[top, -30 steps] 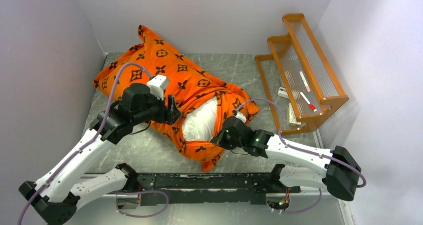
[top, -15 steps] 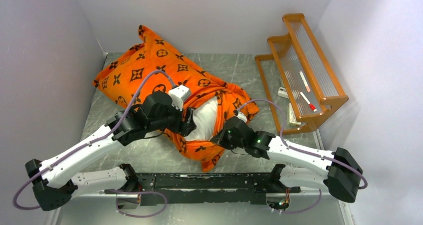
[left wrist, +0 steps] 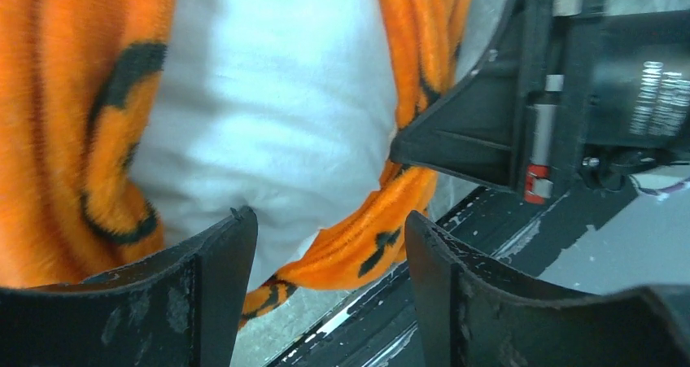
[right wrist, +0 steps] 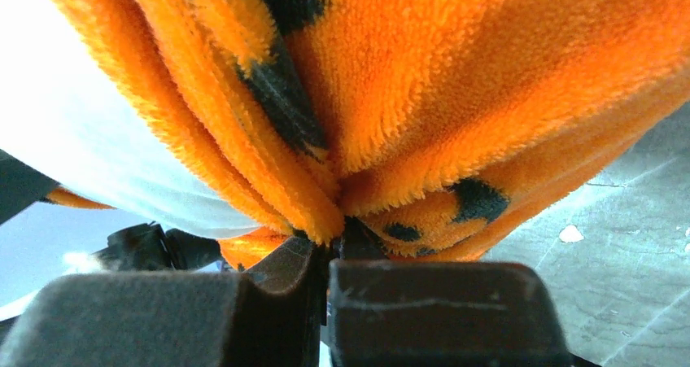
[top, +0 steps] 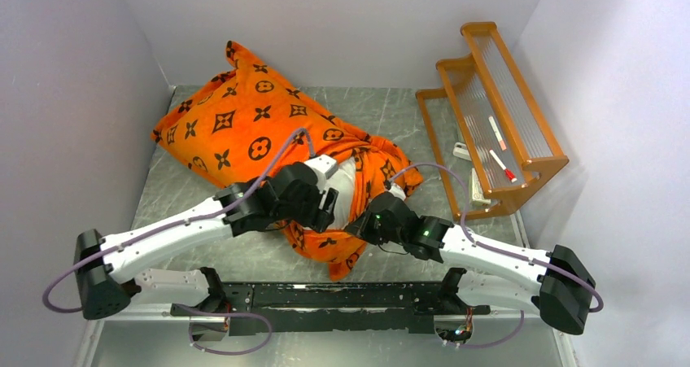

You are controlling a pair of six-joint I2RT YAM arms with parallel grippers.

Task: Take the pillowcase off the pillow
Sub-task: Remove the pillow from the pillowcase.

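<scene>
The orange pillowcase (top: pixel 244 131) with dark monogram motifs lies across the table's left half, its open end bunched back. The white pillow (top: pixel 350 190) bulges out of that open end. My left gripper (top: pixel 329 206) hovers at the bare pillow, open. In the left wrist view the pillow (left wrist: pixel 268 115) and the rolled hem of the pillowcase (left wrist: pixel 358 253) lie just beyond the gripper (left wrist: pixel 329 229), nothing pinched. My right gripper (top: pixel 366 219) is at the hem's right side. In the right wrist view the gripper (right wrist: pixel 329 249) is shut on a fold of the pillowcase (right wrist: pixel 456 90), the pillow (right wrist: pixel 65 131) to its left.
A wooden rack (top: pixel 496 115) with a few small items stands at the right wall. White walls close in the left, back and right. A black rail (top: pixel 325 298) runs along the near edge between the arm bases. The right arm's wrist (left wrist: pixel 529 123) sits close by in the left wrist view.
My left arm has swung right, off the top of the pillowcase and over to the exposed pillow end. The right gripper has kept its grip and place.
</scene>
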